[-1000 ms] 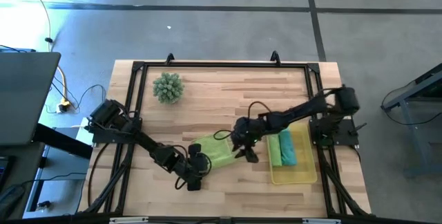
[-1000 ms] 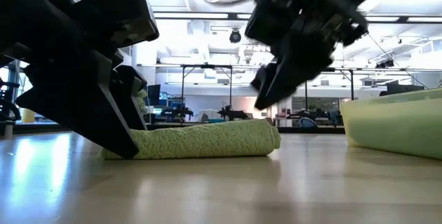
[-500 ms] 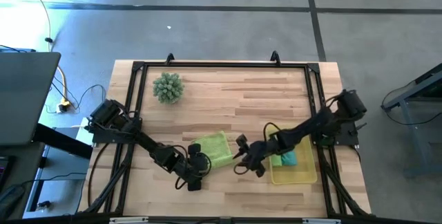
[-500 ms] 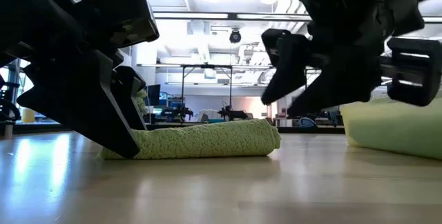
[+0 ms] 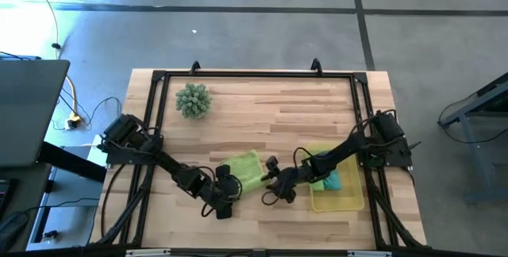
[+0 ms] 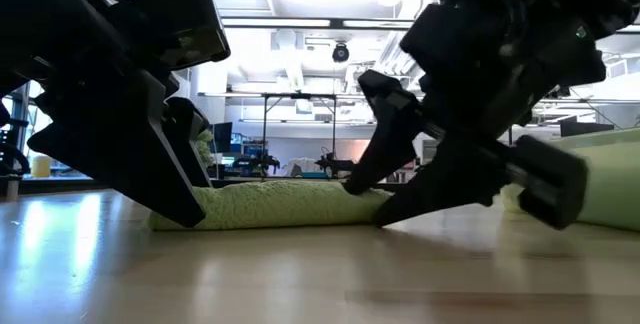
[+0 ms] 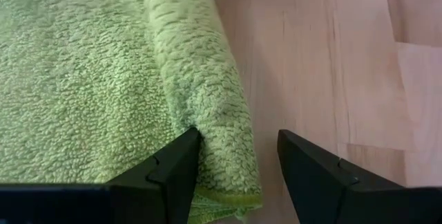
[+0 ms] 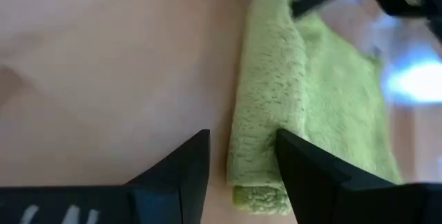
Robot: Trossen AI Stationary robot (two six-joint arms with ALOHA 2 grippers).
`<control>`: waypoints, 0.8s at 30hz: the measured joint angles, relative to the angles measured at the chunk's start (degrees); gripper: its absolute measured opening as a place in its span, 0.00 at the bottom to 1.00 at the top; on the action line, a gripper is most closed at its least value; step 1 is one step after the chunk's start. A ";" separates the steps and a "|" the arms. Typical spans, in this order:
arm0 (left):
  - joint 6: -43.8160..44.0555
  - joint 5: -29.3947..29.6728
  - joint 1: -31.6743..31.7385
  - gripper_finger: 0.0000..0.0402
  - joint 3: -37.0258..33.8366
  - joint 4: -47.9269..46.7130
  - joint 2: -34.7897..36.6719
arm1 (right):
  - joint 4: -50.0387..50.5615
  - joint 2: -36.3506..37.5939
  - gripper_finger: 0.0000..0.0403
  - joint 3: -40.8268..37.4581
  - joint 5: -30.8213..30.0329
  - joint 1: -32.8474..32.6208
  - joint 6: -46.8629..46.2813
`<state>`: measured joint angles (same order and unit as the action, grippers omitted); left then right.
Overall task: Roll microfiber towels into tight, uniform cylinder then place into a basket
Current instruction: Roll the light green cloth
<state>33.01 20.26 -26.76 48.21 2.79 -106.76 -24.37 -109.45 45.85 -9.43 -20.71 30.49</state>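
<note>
Grippers, L (image 5: 226, 197) & R (image 5: 270, 187), are set open astride lime-green microfibre towel's (image 5: 244, 171) rolled edge, lower centre, prob. for rolling.

A pale wooden table (image 5: 262, 114) carried a lime green towel (image 5: 244, 171) with one edge rolled, a spiky green ball (image 5: 193, 100), and a yellow basket (image 5: 343, 197).

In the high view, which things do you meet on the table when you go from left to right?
Spiky green ball → left gripper → lime green towel → right gripper → teal towel → yellow basket.
</note>
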 joint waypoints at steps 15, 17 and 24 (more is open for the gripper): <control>-5.65 -0.70 -0.57 0.46 0.00 0.67 -0.04 | 1.46 -1.23 0.38 0.83 1.97 4.00 -2.17; -6.76 -0.13 -0.60 0.46 0.00 1.02 -0.04 | 1.39 -1.83 0.37 0.87 2.09 4.19 -2.22; -10.21 -0.19 -0.85 0.46 3.20 -1.41 -0.41 | 1.72 -2.19 0.20 0.85 2.08 4.38 -4.96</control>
<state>22.81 20.07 -27.61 51.41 1.38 -107.17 -22.65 -111.65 46.70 -7.35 -16.34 25.53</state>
